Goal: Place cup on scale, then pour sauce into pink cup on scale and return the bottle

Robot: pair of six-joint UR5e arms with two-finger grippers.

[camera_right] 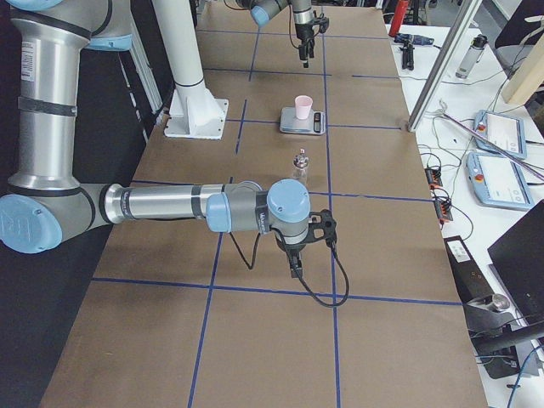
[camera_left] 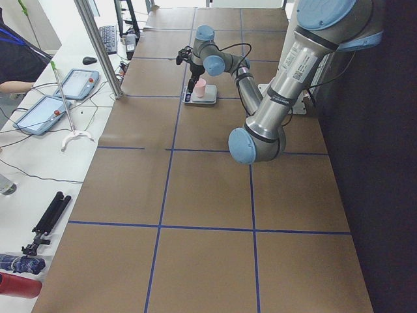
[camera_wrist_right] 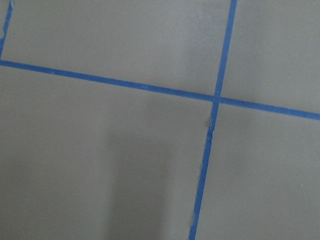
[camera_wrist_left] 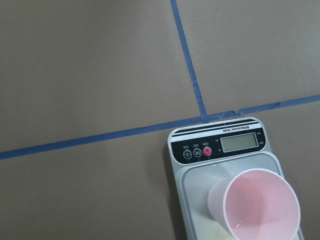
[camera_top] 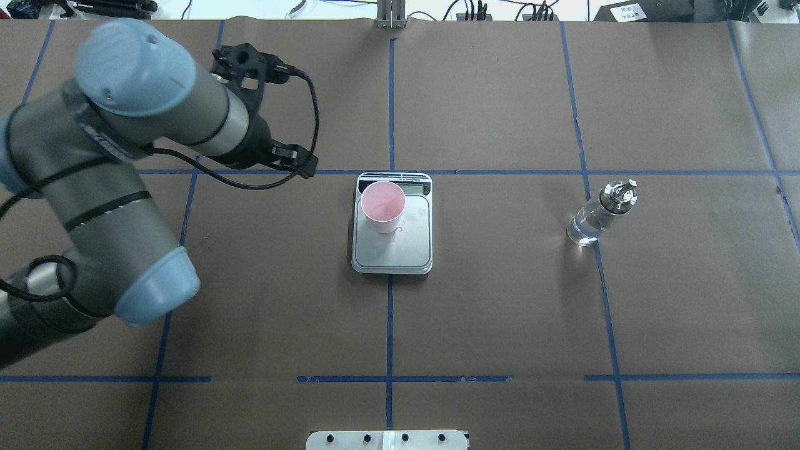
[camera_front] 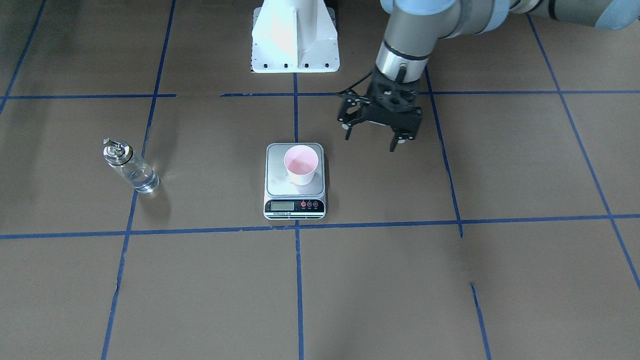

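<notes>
Cup [camera_wrist_left: 260,205] upright on scale [camera_wrist_left: 220,145] (left jaws spread nearby); bottle [camera_front: 131,167] well apart.

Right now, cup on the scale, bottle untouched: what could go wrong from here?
1. The pink cup sits off-centre on the scale, toward the robot's left. A bump during the pour may tip it.
2. The glass bottle is narrow and stands free on the table. A misaligned grasp by the right hand could topple it.
3. The open left hand hovers near the scale and may crowd the pour.
</notes>
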